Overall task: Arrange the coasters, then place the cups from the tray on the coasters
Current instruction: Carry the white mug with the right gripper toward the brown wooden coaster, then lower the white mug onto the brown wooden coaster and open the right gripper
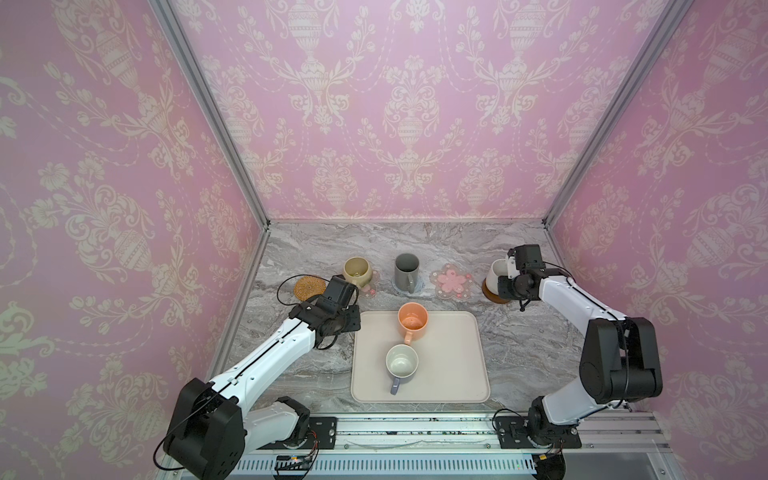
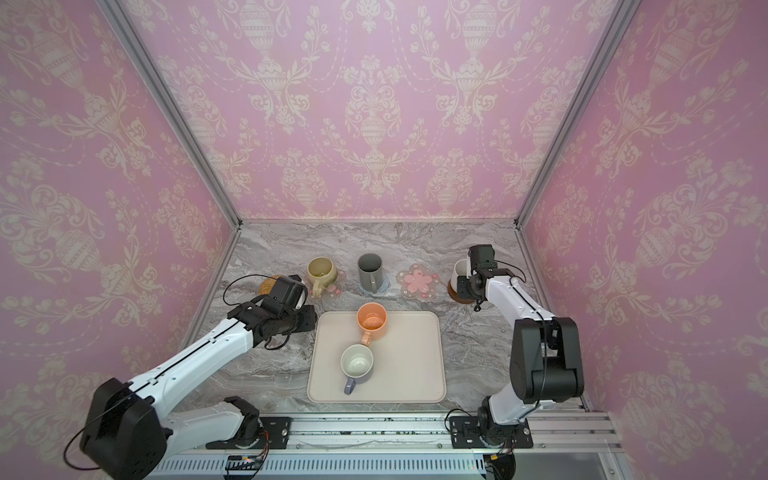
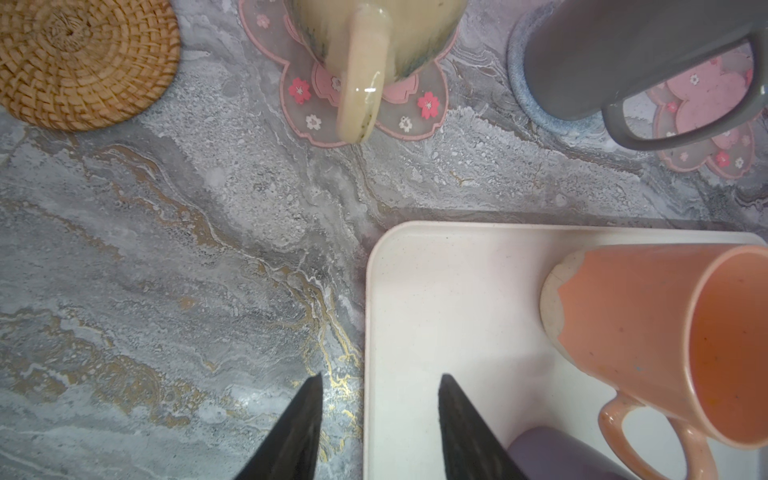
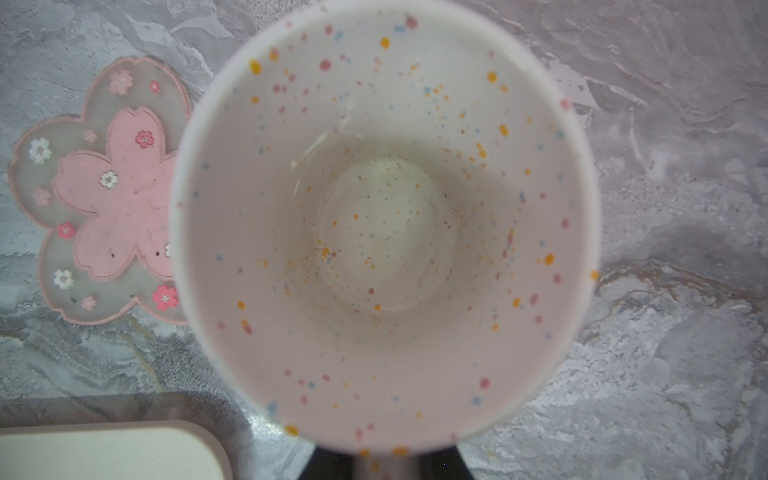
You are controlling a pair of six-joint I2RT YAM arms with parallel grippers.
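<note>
Black fingers [image 3: 291,432]; next to them cream tray [image 3: 436,291] w/ peach-orange mug [image 3: 644,332]. Also white mug [image 4: 386,232], multicolour speckles. Grey-gold marble tabletop [image 3: 166,249].

The grey marble-patterned table [image 1: 519,353] carries a cream tray [image 1: 453,361], its edge running under the left gripper [image 3: 381,376]. Ahead of that gripper lie a rattan coaster [image 3: 83,62], a clear flower coaster [image 3: 415,112] and a blue-grey knitted coaster [image 3: 523,95]. At the right gripper [image 4: 388,465] is a dark wooden disc [image 1: 494,296], with a second flower coaster [image 1: 451,281] just beside it.
</note>
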